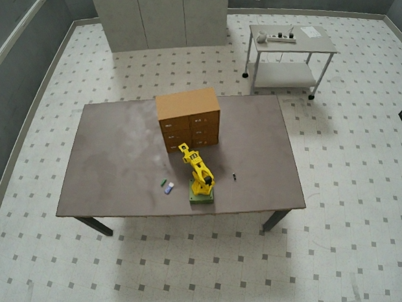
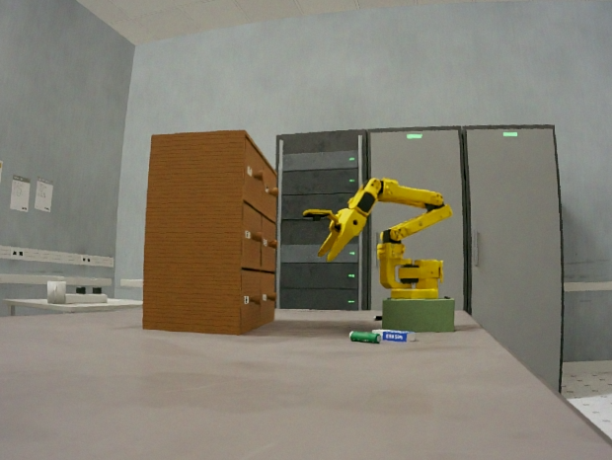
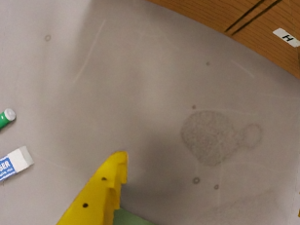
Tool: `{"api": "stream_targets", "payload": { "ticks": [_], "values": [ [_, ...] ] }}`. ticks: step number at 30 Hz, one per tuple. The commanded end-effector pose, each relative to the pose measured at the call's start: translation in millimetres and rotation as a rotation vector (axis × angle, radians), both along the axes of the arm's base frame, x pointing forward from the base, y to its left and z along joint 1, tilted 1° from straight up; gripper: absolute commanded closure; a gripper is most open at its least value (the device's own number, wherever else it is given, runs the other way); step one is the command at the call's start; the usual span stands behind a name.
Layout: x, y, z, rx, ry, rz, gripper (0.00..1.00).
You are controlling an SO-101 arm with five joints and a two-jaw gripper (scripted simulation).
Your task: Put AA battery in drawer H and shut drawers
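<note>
A green cylinder (image 1: 163,182) (image 2: 364,337) (image 3: 7,118), which looks like the AA battery, lies on the table left of the arm's base. A blue and white eraser (image 1: 168,188) (image 2: 397,337) (image 3: 16,163) lies beside it. A small black thing (image 1: 234,176) lies right of the base. The wooden chest (image 1: 187,104) (image 2: 194,232) stands upright, all drawers looking shut. The drawer marked H (image 1: 212,140) (image 2: 251,312) (image 3: 263,37) is bottom right. My gripper (image 2: 325,254) is partly open and empty, above the table in front of the chest; one jaw shows clearly in the wrist view.
The green base block (image 1: 201,199) (image 2: 419,315) of the arm stands near the table's front edge. Round knobs stick out of the drawer fronts, facing the arm. A wheeled side table (image 1: 233,39) is not within reach, behind the table.
</note>
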State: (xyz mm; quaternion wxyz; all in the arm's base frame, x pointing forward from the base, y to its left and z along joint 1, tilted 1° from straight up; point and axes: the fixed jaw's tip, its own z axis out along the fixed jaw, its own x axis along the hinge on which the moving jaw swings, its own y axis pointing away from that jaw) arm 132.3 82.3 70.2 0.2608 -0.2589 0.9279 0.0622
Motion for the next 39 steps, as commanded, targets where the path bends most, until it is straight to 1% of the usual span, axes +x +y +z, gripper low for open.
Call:
{"api": "stream_targets", "payload": {
  "ticks": [1,10,12,21,27,29,35,37,39],
  "values": [
    [13.4,-5.7,-3.2,0.026,-0.048,-0.071,0.53],
    [41.2,-27.5,-8.4,0.078,-0.164,-0.255,0.57],
    [41.2,-27.5,-8.4,0.078,-0.164,-0.255,0.57],
    [61.0,-57.0,-11.5,0.111,-0.29,-0.436,0.61],
    [68.6,-79.6,-12.2,0.122,-0.379,-0.555,0.64],
    [68.6,-79.6,-12.2,0.122,-0.379,-0.555,0.64],
    [71.5,-103.3,-12.0,0.124,-0.47,-0.67,0.67],
    [75.1,-112.0,-4.3,0.128,-0.529,-0.706,0.68],
    [75.3,-112.6,-3.8,0.129,-0.534,-0.709,0.69]
  ]
}}
